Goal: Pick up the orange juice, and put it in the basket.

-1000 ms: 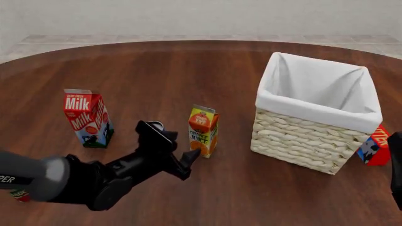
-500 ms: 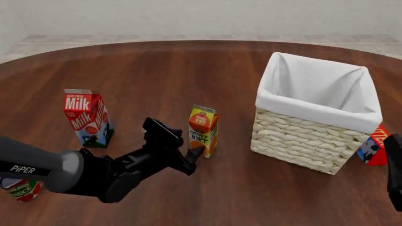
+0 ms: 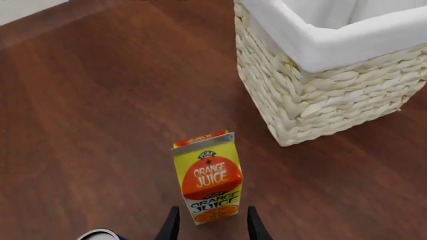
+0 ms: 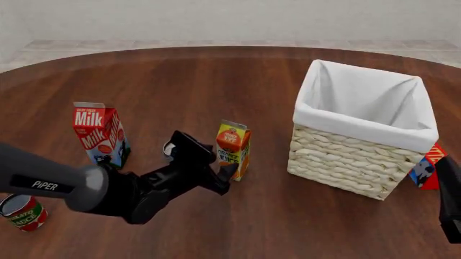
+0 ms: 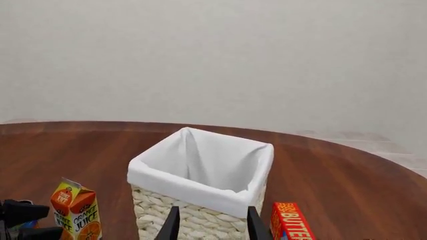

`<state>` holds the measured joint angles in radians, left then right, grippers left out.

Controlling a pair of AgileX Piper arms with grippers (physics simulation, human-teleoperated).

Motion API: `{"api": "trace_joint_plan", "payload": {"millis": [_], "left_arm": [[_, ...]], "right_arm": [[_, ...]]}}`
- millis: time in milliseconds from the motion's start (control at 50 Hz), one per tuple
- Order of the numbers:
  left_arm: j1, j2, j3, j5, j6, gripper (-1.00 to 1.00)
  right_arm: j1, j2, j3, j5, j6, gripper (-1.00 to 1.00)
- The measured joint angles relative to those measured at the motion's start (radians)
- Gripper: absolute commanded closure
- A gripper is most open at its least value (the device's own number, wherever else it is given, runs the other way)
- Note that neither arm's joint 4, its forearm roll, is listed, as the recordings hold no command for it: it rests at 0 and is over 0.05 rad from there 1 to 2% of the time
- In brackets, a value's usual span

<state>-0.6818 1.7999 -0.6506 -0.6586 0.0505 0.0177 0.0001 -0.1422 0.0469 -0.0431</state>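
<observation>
The orange juice (image 4: pixel 232 149) is a small yellow and orange gable-top carton standing upright on the wooden table, left of the basket (image 4: pixel 346 162). The basket is large, woven and pale, with white cloth folded over its rim. My left gripper (image 4: pixel 219 164) is low at the carton's near side and open. In the left wrist view its fingertips (image 3: pixel 170 226) flank the base of the orange juice (image 3: pixel 208 182) without closing on it, and the basket (image 3: pixel 313 95) stands just beyond. My right gripper (image 5: pixel 212 225) is open and holds nothing, looking at the basket (image 5: pixel 193 185) and the orange juice (image 5: pixel 77 210) from a distance.
A red-and-white Milk carton (image 4: pixel 101 135) stands behind the left arm. A tomato sauce can (image 4: pixel 23 213) sits at the near left. A red butter box (image 4: pixel 428 167) leans behind the basket's right corner. A small round object (image 3: pixel 100 234) lies beside the left gripper.
My left arm has moved forward and right, bringing its open fingers up to the orange juice carton's base. The carton and basket have not moved.
</observation>
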Motion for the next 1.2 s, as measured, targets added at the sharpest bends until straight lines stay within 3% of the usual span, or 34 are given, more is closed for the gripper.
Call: {"api": "trace_joint_plan", "payload": {"millis": [1200], "left_arm": [[-0.002, 0.07, -0.118, 0.063, -0.007, -1.0]], "right_arm": [[0.015, 0.0, 0.025, -0.003, 0.029, -1.0]]}}
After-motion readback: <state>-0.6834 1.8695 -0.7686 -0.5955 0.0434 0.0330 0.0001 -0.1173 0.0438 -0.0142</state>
